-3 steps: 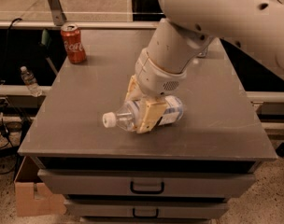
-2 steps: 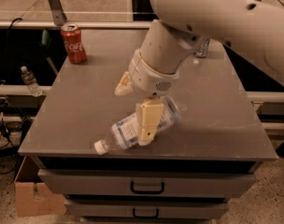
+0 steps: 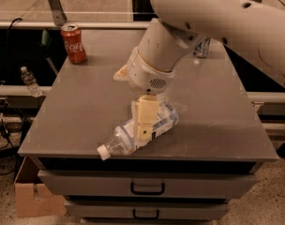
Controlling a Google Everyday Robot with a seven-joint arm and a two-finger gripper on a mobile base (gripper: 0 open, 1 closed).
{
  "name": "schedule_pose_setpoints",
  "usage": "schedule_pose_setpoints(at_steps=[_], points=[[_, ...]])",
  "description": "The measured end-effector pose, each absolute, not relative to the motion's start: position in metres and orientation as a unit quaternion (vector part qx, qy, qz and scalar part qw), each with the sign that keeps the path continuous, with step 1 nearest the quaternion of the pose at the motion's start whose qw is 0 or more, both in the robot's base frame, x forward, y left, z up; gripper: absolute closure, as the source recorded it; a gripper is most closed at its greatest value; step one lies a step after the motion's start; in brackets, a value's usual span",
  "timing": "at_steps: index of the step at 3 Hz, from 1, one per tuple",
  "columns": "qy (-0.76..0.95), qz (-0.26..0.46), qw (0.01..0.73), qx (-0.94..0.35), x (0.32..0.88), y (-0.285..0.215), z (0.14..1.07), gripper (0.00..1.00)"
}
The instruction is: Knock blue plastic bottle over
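Observation:
The blue plastic bottle (image 3: 154, 125) lies on its side on the grey table (image 3: 86, 111), near the front edge. Its white cap (image 3: 103, 152) points to the front left. My gripper (image 3: 131, 104) hangs just above it and is open. One cream finger (image 3: 145, 118) lies across the bottle's middle and hides part of the label. The other finger (image 3: 121, 73) is spread away to the left, clear of the bottle.
A red soda can (image 3: 73, 43) stands at the table's back left. A slim silver-blue can (image 3: 202, 47) stands at the back right, partly behind my arm. A tiny clear bottle (image 3: 29, 81) stands off the table's left side. A cardboard box (image 3: 32, 196) sits on the floor.
The fingers have spread open off the bottle. The bottle has slid and turned toward the front-left edge, cap leading. The gripper has stayed at about the same height.

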State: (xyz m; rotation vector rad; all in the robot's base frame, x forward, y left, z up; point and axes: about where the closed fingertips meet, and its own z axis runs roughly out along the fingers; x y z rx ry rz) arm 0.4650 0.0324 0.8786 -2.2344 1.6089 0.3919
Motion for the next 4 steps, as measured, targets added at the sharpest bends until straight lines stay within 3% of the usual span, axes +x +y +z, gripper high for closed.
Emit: schedule_pose_setpoints(at_steps=[1,2,4], points=[[0.601,0.147,0.203,-0.759,0.480,0.013,0.890,0.00],[0.638,0.142,0.233,-0.720,0.499,-0.042,0.909,0.00],[0.714,0.113,0.309,-0.618,0.522,-0.195,0.952,0.00]])
